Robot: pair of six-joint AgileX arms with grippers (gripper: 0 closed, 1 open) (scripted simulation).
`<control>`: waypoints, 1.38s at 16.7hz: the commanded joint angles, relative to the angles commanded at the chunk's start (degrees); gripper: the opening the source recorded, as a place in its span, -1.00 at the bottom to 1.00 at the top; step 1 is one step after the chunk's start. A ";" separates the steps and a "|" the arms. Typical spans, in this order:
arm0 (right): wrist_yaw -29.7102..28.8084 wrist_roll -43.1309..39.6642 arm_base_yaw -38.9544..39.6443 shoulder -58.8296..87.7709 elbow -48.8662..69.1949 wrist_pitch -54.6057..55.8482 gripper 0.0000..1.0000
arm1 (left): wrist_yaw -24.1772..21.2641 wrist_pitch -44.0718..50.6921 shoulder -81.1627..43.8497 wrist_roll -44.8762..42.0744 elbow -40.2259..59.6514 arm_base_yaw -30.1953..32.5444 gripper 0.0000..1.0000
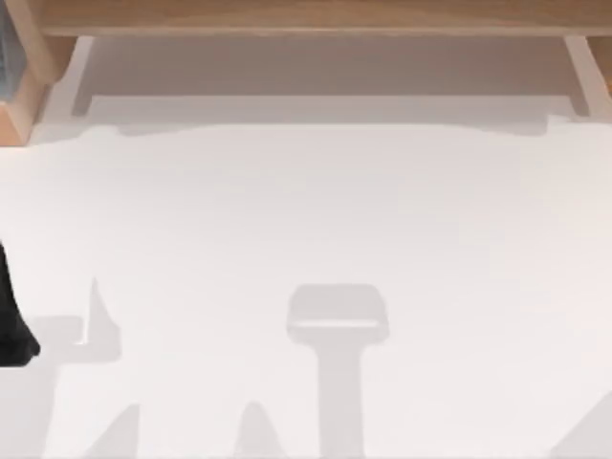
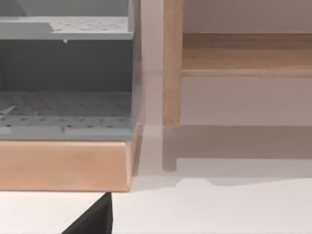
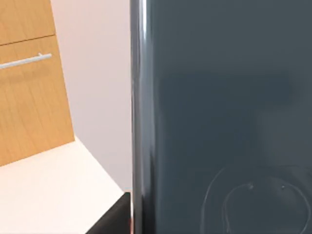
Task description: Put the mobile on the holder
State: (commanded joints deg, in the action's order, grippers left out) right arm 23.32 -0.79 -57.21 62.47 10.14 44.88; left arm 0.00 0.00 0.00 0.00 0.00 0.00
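One mobile (image 3: 219, 97) stands close before the right wrist camera, its glossy dark blue-grey face turned toward the lens and its thin, lighter metallic rim catching a bright streak of light. A faint ring-shaped reflection lies in the face. A small dark part of the right pincer (image 3: 116, 217) shows against the rim. Whether this pincer is apart or clamped on the mobile cannot be told. Behind the mobile lie the white table (image 1: 306, 210) and a wooden cabinet (image 3: 29, 92) with a slim metal handle (image 3: 24, 61).

The left arm (image 1: 11, 325) appears as a dark shape at the left edge of the top view, over the table. In the left wrist view, a dark wedge of the left pincer (image 2: 97, 222) shows above the white surface; its state also cannot be told.

The left wrist camera faces a grey rack (image 2: 63, 97) with two perforated tiers, seated on a wooden base (image 2: 63, 165). Just beside the rack stands a wooden post (image 2: 171, 63), which carries a wooden shelf (image 1: 306, 14) running along the far side of the table.

Soft grey shadows fall on the near half of the table, among them a rounded block on a stem (image 1: 337, 320) near the middle.
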 joint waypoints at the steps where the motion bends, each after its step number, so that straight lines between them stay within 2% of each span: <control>1: 0.06 -0.22 1.19 1.78 0.41 0.96 -1.00 | 0.00 0.00 0.00 0.00 0.00 0.00 1.00; 5: -0.10 -1.45 3.85 8.17 2.33 3.22 -1.00 | 0.00 0.00 0.00 0.00 0.00 0.00 1.00; 10: -0.19 -1.65 4.05 9.01 2.66 3.43 -1.00 | 0.00 0.00 0.00 0.00 0.00 0.00 1.00; 23: -0.19 -1.65 4.05 9.01 2.66 3.43 0.96 | 0.00 0.00 0.00 0.00 0.00 0.00 1.00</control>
State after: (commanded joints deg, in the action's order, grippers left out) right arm 23.13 -2.44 -53.16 71.48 12.81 48.31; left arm 0.00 0.00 0.00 0.00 0.00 0.00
